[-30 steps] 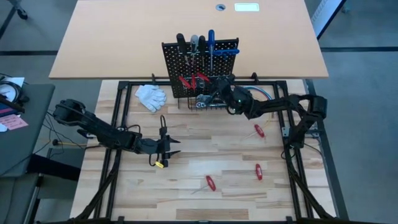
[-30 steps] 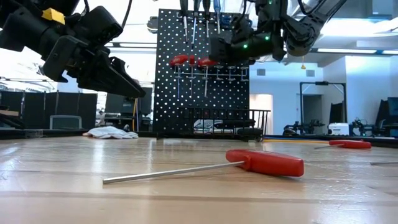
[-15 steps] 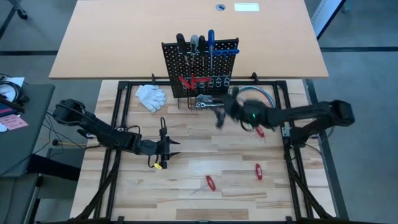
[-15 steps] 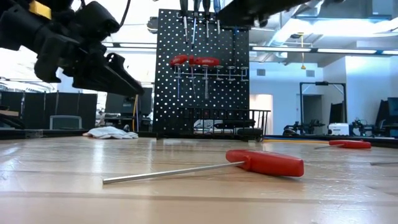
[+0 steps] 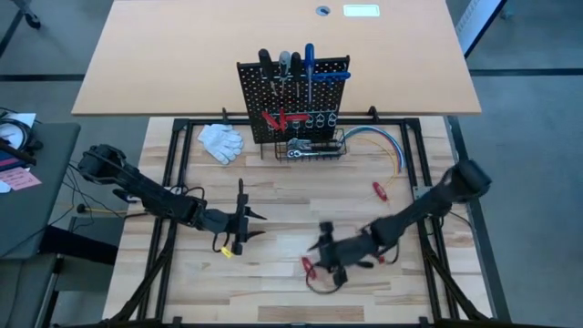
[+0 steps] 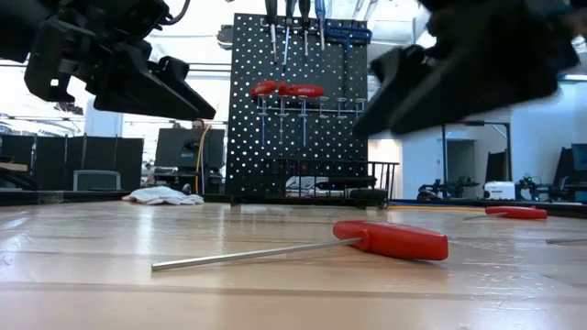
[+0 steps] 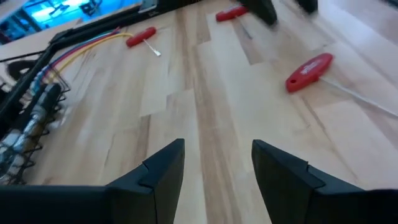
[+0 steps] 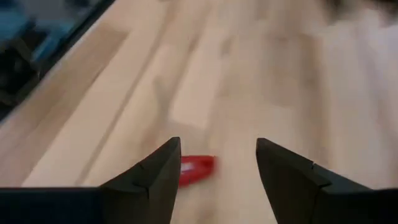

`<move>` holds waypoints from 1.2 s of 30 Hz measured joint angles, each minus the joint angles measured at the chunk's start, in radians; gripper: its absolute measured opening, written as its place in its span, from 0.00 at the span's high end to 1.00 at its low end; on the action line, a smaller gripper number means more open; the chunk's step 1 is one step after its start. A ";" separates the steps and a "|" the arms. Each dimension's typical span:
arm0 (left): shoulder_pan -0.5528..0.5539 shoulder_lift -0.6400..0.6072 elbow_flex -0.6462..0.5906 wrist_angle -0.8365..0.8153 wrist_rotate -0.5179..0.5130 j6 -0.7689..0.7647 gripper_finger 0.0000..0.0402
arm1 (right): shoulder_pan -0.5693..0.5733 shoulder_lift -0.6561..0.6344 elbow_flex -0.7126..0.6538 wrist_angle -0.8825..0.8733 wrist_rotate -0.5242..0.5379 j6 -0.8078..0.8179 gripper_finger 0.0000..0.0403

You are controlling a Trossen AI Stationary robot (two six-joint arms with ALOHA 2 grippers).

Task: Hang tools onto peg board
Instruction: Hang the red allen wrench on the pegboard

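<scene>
Reaching for the near red-handled tool [image 5: 308,267], your right gripper [image 5: 330,260] hovers above it, fingers spread and empty; lower, clamp its handle, then carry it to the far peg board [image 5: 293,96].

Below my open right pincer [image 5: 324,260] a red-handled screwdriver [image 5: 308,267] lay flat; another [image 5: 379,190] lay well beyond. The black peg board [image 5: 293,96] stood far off, upright, screwdrivers [image 5: 286,66] hanging.
</scene>
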 joint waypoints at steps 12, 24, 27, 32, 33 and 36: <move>0.000 0.000 0.003 0.000 0.016 -0.012 0.55 | -0.035 0.325 0.301 -0.211 -0.168 -0.206 0.56; 0.000 0.000 0.003 0.002 0.088 -0.062 0.57 | -0.104 0.362 0.384 -0.362 -0.108 -0.407 0.98; 0.000 0.000 0.003 -0.001 0.093 -0.094 0.59 | -0.139 0.364 0.383 -0.355 0.024 -0.420 0.99; 0.007 0.017 0.003 0.007 0.108 -0.161 0.60 | -0.202 0.364 0.382 -0.239 0.107 -0.474 1.00; 0.010 0.029 0.003 0.012 0.108 -0.168 0.60 | -0.211 0.364 0.382 -0.208 0.107 -0.487 1.00; 0.027 0.095 0.004 0.048 0.107 -0.180 0.60 | -0.227 0.364 0.382 -0.142 0.106 -0.495 1.00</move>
